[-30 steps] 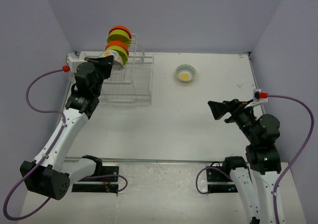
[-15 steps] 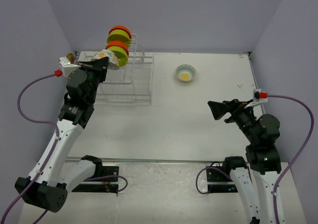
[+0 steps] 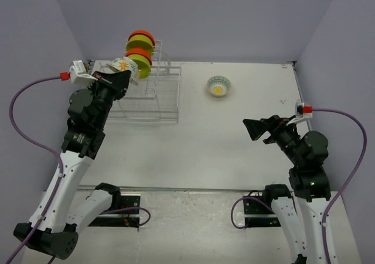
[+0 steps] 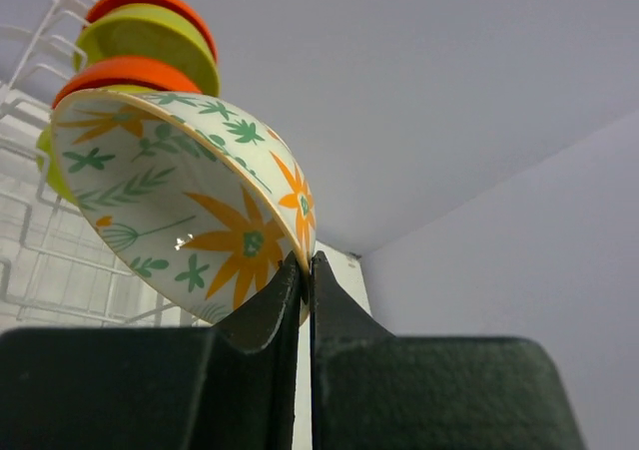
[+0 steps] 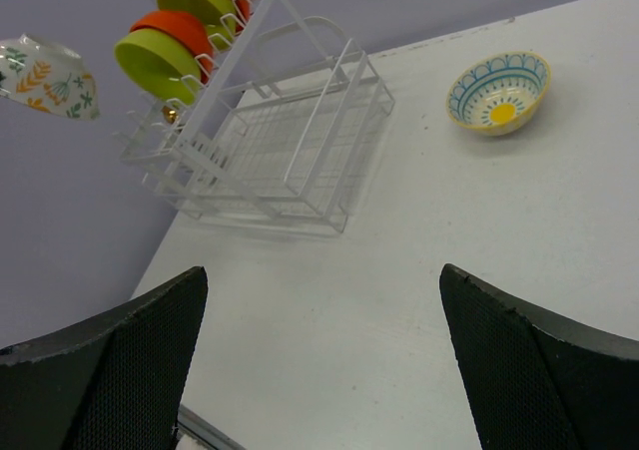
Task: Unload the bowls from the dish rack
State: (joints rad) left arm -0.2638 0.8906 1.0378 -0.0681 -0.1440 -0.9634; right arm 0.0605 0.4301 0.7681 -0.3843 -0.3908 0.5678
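My left gripper is shut on the rim of the white floral bowl, holding it tilted in the air just left of the rack's upright section. In the left wrist view the closed fingertips pinch that bowl by its edge. Orange and lime-green bowls stand on edge in the dish rack's upright slots, behind the held bowl. The right wrist view shows the rack, those bowls and the lifted bowl. My right gripper is open and empty over the table's right side.
A white bowl with a blue pattern and yellow centre sits upright on the table right of the rack, also in the right wrist view. The rack's low basket holds nothing. Walls close in on the left and back.
My left arm has risen and drawn the floral bowl up and to the left, away from the stacked bowls. The right arm has barely moved.
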